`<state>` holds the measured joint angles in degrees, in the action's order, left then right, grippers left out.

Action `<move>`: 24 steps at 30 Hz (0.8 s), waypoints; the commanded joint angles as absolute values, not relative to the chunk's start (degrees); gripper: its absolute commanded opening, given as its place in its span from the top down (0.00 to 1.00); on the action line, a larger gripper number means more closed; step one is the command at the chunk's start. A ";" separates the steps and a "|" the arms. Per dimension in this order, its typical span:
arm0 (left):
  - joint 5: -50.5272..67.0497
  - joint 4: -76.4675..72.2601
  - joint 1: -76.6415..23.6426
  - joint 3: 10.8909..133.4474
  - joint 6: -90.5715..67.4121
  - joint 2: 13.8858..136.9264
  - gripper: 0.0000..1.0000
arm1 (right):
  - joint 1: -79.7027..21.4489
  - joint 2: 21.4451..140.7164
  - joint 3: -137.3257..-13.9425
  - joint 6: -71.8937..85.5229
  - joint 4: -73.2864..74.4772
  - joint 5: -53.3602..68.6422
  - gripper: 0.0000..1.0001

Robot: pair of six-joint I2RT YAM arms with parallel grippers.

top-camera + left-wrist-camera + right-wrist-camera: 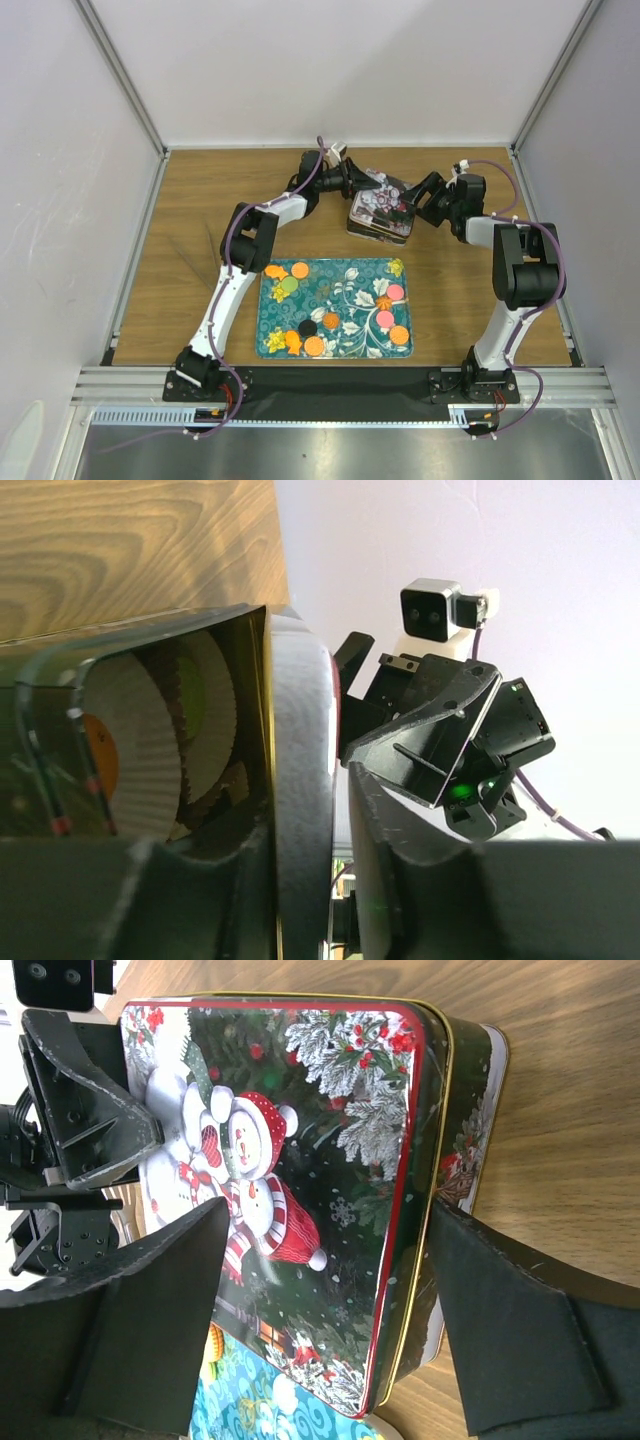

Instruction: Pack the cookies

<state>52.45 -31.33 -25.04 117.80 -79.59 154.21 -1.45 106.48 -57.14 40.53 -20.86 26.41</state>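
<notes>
Several orange, pink, green and black cookies (385, 319) lie on the teal tray (335, 262). Behind it stands a Christmas tin (378, 228) with a snowman lid (290, 1160). My left gripper (360, 184) is shut on the lid's far left edge (300, 780) and tilts it up. Under the lid, white pleated cups (140, 750) show in the left wrist view, one holding an orange cookie (100, 765), another a green one (190, 695). My right gripper (414, 205) is open, and its fingers (510, 1330) straddle the tin's right end (470, 1150).
The teal tray's corner (230, 1410) shows just under the tin in the right wrist view. White walls and metal posts enclose the wooden table (190, 200). Both arms meet over the tin at the table's far middle.
</notes>
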 commanded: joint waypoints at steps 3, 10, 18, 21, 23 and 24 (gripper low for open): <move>51.42 -33.58 -24.00 116.46 -78.84 149.07 0.63 | -1.93 107.40 -59.33 40.43 -21.09 26.28 0.18; 51.50 -32.00 -23.12 115.31 -76.38 147.22 0.56 | -1.93 107.66 -59.41 40.43 -20.57 26.02 0.20; 51.24 -28.92 -22.50 114.61 -73.83 146.25 0.55 | -2.02 107.75 -59.41 40.34 -20.30 25.84 0.21; 50.98 -28.21 -21.97 114.00 -72.69 145.55 0.55 | -2.11 107.93 -59.50 40.25 -20.04 25.84 0.21; 50.98 -27.52 -21.62 113.82 -72.07 145.20 0.55 | -2.02 107.93 -59.50 40.17 -20.04 25.75 0.21; 50.98 -27.07 -21.45 113.82 -71.64 145.11 0.55 | -2.02 107.93 -59.50 40.25 -20.04 25.75 0.21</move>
<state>51.22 -27.22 -22.79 114.10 -74.48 151.06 -1.76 107.37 -57.47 40.51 -19.53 26.17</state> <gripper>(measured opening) 0.451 0.794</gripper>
